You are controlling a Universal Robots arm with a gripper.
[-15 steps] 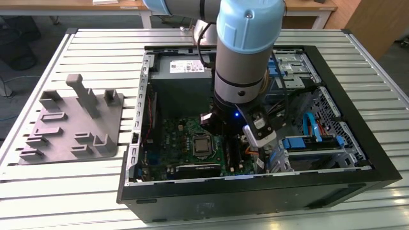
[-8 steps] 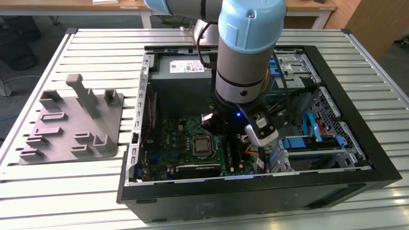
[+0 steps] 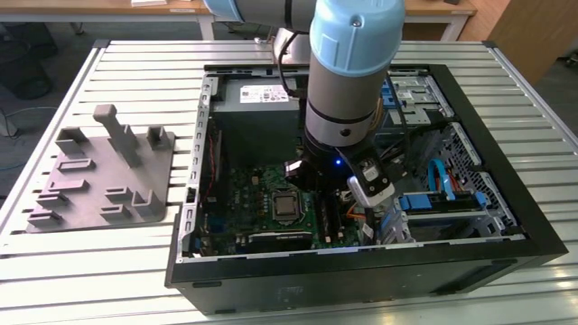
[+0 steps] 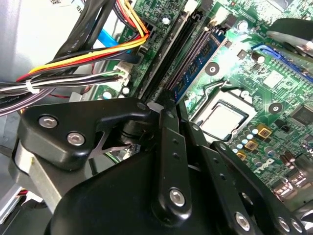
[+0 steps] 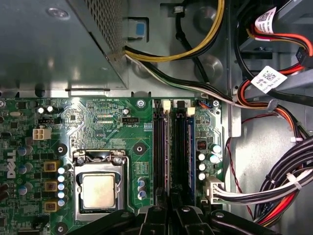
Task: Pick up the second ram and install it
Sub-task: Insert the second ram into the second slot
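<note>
tool [image 4: 168,105] fingertips hidden behind its own linkage, second ram's [image 5: 182,147] lower end covered

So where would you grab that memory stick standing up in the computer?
Probably by its long top edge, pinching the two flat faces, coming straight down from above. The memory stick stands on edge on the motherboard, with a black slot running close alongside, so its top looks like the only free part.

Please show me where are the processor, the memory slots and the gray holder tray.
processor [image 5: 98,190], first wrist view, middle of its metal lid.
memory slots [image 5: 160,147], first wrist view, on one black slot.
gray holder tray [image 3: 99,183], exterior view, flat base.
</note>
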